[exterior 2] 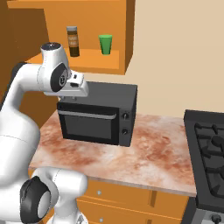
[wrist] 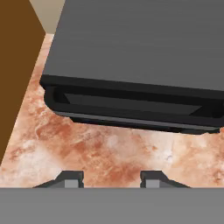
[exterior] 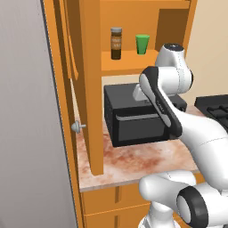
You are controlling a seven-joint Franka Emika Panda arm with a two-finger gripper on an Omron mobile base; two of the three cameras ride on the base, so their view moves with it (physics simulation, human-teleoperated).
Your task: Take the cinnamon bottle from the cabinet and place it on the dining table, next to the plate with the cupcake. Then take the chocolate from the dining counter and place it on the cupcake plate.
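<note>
The cinnamon bottle (exterior: 116,43) (exterior 2: 73,41), dark brown with a grey cap, stands upright on the inner shelf of the orange-brown cabinet (exterior: 126,62) (exterior 2: 87,59). The cabinet's tall door (exterior: 91,80) is swung open to the left. My gripper (wrist: 111,179) hangs open well below the shelf, over the front of a black microwave, with nothing between its fingertips. In the right base view my hand (exterior 2: 75,89) sits at the microwave's top left corner. The dining table, plate and cupcake are out of view.
A green cup (exterior: 142,44) (exterior 2: 105,44) stands right of the bottle on the same shelf. The black microwave (exterior: 133,120) (exterior 2: 98,116) (wrist: 140,52) rests on a marbled counter (exterior 2: 144,153). A black stove (exterior 2: 210,148) lies right; a grey panel (exterior: 26,133) left.
</note>
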